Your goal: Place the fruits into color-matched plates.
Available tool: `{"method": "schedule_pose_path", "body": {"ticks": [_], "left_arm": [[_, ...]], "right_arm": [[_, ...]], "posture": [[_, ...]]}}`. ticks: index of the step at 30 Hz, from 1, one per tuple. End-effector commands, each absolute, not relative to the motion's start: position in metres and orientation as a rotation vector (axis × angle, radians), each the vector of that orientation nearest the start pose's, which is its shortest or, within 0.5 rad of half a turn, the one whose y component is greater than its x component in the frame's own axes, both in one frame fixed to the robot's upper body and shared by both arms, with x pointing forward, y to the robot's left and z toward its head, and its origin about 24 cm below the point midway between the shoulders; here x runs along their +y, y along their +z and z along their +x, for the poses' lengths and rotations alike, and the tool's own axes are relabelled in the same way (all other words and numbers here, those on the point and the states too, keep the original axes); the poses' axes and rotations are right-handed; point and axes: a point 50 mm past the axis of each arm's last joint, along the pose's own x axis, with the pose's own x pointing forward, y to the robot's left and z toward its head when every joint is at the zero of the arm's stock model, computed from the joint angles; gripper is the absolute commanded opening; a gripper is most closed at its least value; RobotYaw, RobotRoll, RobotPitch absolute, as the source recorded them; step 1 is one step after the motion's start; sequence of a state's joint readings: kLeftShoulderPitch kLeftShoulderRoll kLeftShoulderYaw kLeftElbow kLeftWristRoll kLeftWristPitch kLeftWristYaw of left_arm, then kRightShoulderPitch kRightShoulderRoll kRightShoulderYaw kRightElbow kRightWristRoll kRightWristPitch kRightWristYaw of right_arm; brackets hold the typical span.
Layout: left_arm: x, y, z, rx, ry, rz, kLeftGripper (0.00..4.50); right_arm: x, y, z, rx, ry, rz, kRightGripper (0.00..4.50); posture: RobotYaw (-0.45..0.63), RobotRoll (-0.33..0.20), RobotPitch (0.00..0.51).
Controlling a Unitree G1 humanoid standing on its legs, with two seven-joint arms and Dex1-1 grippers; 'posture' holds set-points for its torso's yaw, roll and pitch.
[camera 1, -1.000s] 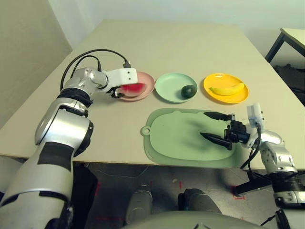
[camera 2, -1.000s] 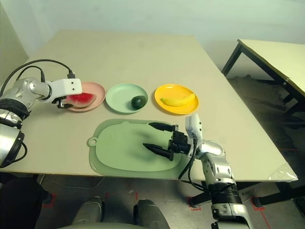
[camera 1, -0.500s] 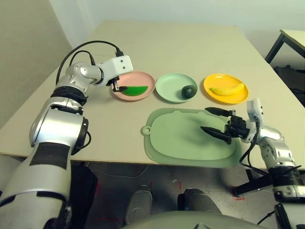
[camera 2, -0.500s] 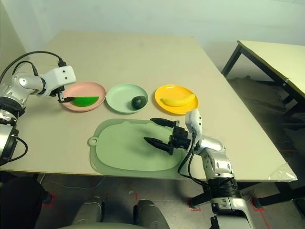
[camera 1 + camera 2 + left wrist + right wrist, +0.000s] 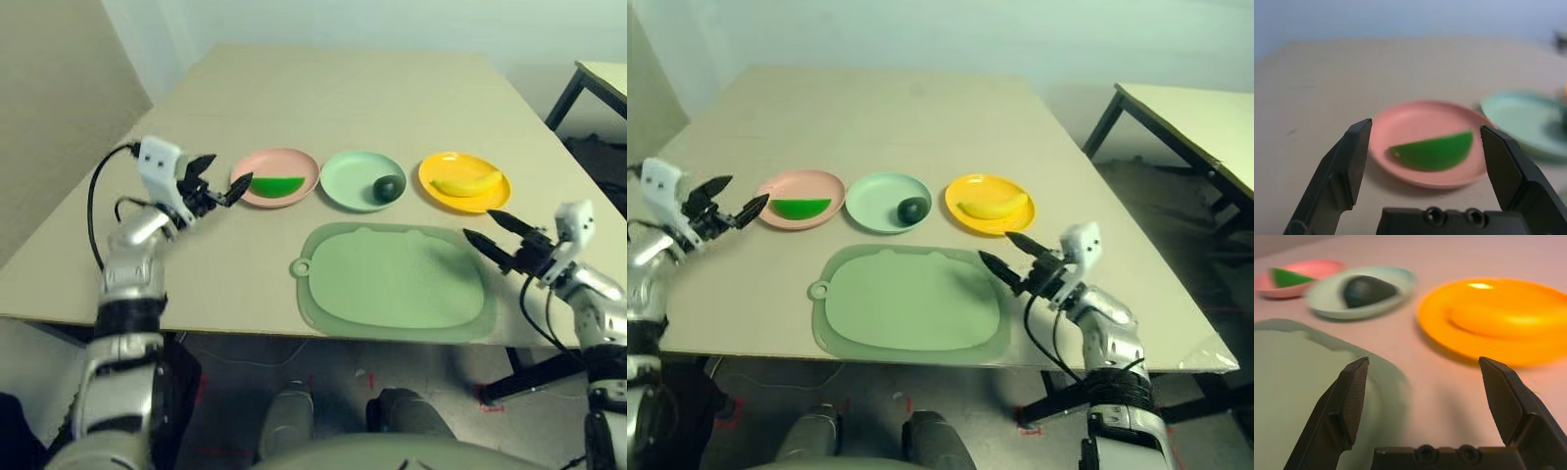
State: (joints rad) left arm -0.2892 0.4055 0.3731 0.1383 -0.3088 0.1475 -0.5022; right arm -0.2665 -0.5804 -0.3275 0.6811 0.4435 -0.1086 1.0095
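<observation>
The watermelon wedge [image 5: 276,185] lies green rind up in the pale pink plate [image 5: 299,167]. A dark avocado [image 5: 388,187] sits in the mint green plate [image 5: 348,179], and the banana [image 5: 467,183] rests in the yellow plate [image 5: 441,168]. My left gripper [image 5: 217,180] hovers open just left of the pink plate, holding nothing; its fingers [image 5: 1347,166] frame the wedge in the left wrist view. Over the table's right front, past the mat's right edge, my right gripper [image 5: 495,229] stands open and empty.
A large green mat [image 5: 392,284] with a ring tab lies near the front edge, bare. A second table [image 5: 1195,108] stands off to the right. Bare tabletop stretches behind the plates.
The left gripper has drawn back left, away from the pink plate, leaving the wedge lying there. The right gripper has pulled off the mat toward the right.
</observation>
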Motion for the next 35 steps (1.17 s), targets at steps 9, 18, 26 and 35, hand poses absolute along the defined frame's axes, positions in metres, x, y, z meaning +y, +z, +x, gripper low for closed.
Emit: {"method": "schedule_pose_path", "body": {"ticks": [9,18,26,35], "left_arm": [[0.278,0.114,0.268,-0.101,-0.037,-0.027,4.48],[0.283,0.119,0.264,-0.095,-0.033,-0.011,4.48],[0.280,0.116,0.267,-0.085,-0.047,-0.012,4.48],[0.281,0.117,0.269,-0.096,-0.042,-0.006,4.48]], "right_arm": [[-0.376,0.055,0.255,0.076,0.147,0.048,4.50],[-0.378,0.055,0.255,0.070,0.136,0.053,4.50],[-0.378,0.055,0.256,0.066,0.129,0.056,4.50],[-0.376,0.058,0.261,0.056,0.130,0.057,4.50]], "posture": [[0.10,0.000,0.081],[0.10,0.000,0.088],[0.10,0.000,0.079],[0.10,0.000,0.052]]}}
